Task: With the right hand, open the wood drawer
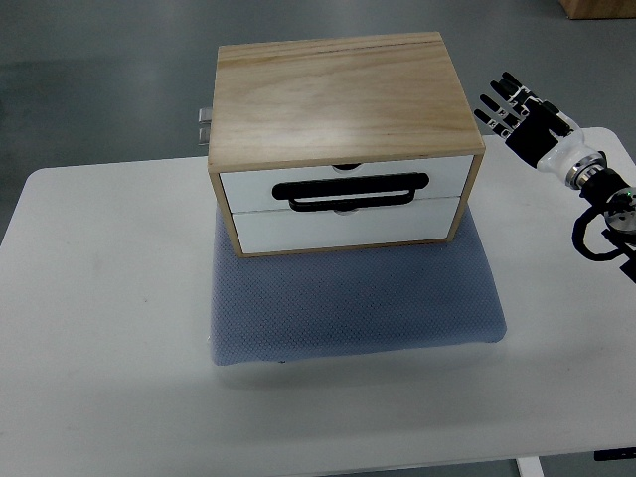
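Nothing opened yet: the right hand (525, 117) hovers at three o'clock of the wooden drawer box (343, 139), fingers spread, black handle (352, 192) untouched

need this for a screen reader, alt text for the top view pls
A light wooden two-drawer box with white fronts and a black handle sits shut on a blue-grey mat on a white table. The robot's right hand hovers open beside its right side.
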Available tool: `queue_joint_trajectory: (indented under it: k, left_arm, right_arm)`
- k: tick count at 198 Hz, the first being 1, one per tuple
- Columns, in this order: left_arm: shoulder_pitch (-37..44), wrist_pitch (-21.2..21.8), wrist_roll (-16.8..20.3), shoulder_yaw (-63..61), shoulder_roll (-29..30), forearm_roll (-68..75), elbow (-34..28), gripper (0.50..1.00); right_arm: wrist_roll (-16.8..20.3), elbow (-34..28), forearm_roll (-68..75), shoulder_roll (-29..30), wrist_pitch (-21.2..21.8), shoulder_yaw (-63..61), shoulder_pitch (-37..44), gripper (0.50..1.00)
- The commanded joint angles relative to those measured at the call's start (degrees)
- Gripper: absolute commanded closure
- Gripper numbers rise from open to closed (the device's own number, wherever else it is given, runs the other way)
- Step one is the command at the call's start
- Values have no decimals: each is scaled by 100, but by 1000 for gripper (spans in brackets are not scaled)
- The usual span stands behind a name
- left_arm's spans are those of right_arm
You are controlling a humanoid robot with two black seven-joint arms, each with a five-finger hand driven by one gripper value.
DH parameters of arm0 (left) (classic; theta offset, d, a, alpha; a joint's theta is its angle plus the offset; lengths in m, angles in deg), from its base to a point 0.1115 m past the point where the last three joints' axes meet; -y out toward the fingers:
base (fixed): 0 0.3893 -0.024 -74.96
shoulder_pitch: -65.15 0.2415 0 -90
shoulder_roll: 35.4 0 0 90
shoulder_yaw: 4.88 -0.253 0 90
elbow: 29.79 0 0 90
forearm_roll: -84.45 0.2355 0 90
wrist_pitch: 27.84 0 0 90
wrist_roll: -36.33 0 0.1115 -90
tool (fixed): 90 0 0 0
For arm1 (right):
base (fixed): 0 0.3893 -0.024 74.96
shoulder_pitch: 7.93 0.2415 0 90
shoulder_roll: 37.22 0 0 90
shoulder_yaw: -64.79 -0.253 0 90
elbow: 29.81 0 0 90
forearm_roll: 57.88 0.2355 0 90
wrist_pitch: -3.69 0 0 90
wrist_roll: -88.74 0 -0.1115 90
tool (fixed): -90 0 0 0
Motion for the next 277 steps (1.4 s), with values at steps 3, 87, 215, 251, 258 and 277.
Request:
queue_joint_trajectory:
  k: [3, 87, 215, 251, 258, 277]
  left_arm:
    - [9, 1, 9, -6, 0, 1, -3, 500]
    - [26, 1, 9, -15, 0, 1, -74, 500]
    - [9, 1, 9, -6, 0, 1, -65, 500]
    - [9, 1, 9, -6, 0, 1, -65, 500]
    - [9, 1, 9, -6, 0, 1, -65, 500]
    - [9, 1, 9, -6, 0, 1, -74, 500]
  right_arm:
    - [0, 0, 0, 0, 0, 0, 0, 556]
    - [35, 0, 0, -114, 53, 0, 26, 556]
    - [0, 9, -97, -1204, 194, 26, 202, 556]
    - [9, 9, -97, -1380, 521, 52, 176, 556]
    - [18, 9, -97, -1459, 521, 52, 176, 556]
    - [35, 9, -167, -1609, 521, 96, 184, 556]
